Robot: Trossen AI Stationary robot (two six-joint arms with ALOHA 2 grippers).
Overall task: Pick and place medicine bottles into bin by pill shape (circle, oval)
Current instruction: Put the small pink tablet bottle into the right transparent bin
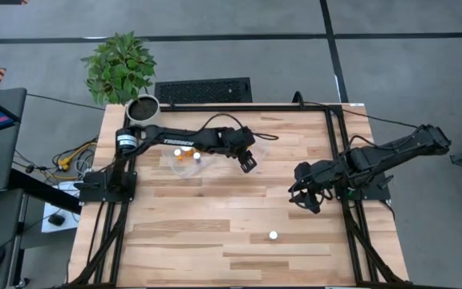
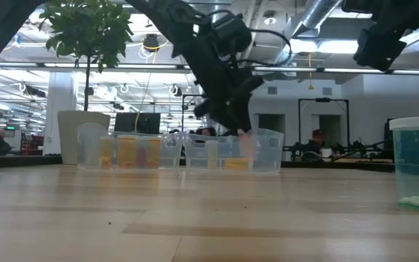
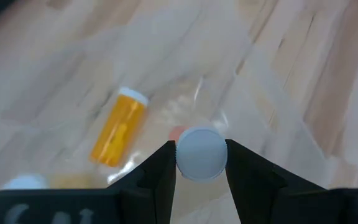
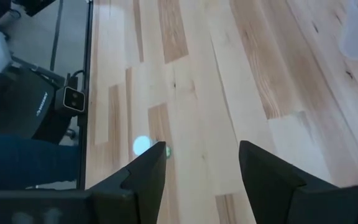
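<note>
Gripping a white-capped medicine bottle (image 3: 201, 154), our left gripper (image 3: 201, 163) hangs above the clear trays (image 1: 257, 144). Our right gripper (image 4: 202, 163), fingers spread and empty, waits over the right side of the table (image 1: 215, 233).

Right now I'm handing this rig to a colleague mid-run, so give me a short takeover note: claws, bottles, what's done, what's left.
Left claw: shut on a medicine bottle, held by its white cap over the clear trays.
Right claw: open, empty, hovering at the table's right side.
Bottles: several already in the trays; one lies on its side in a tray; one stands alone on the wood near the front.
Done: most bottles binned.
Left: release the held bottle, then fetch the lone one.
</note>
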